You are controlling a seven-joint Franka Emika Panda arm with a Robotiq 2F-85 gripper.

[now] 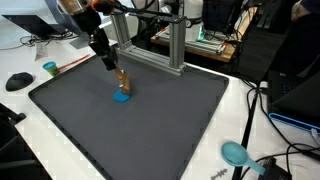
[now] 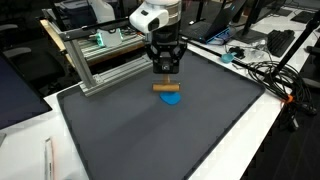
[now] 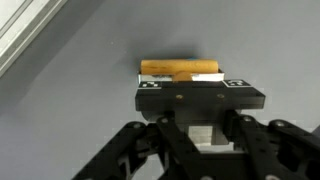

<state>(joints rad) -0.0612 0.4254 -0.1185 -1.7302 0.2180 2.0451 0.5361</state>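
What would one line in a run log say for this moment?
end effector: just above wooden cylinder, gripping it | wooden cylinder: by blue disc, contact unclear | surface: dark mat

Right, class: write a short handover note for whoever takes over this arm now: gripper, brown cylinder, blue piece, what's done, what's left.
Gripper: directly over the brown cylinder, fingertips at it; partly shut, holding it.
Things: the cylinder is at mid dark mat, right by the blue piece; touching or apart cannot be told.
Done: gripper is lined up on the cylinder.
Left: whether the cylinder is lifted or resting is unclear.
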